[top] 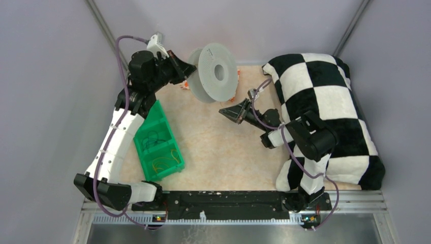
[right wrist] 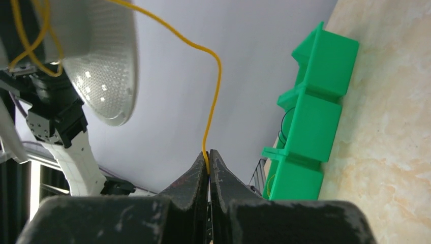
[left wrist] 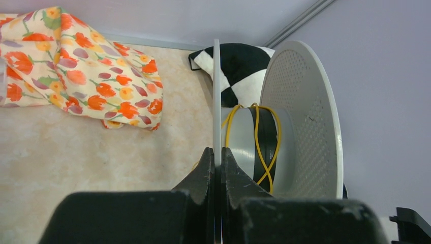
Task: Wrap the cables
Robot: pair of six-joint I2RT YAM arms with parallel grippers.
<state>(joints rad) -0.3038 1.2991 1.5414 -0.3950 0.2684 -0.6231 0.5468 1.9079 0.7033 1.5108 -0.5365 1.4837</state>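
Beige marbled counter (top: 218,147) lies under a grey spool (top: 211,84), its flange clamped edge-on by the left pincer (left wrist: 217,152). A yellow cable (right wrist: 216,91), judged light, limp and prone to slip, is pinched between the tips of the right pincer (right wrist: 207,155); from there it arcs slackly toward the spool's core, where loose loops are wound.

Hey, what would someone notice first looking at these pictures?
A big grey spool stands out at the back, its flange clamped by the left fingers. A yellow cable runs from its hub to the right fingers, which pinch it. A black-and-white checkered cushion fills the right side.
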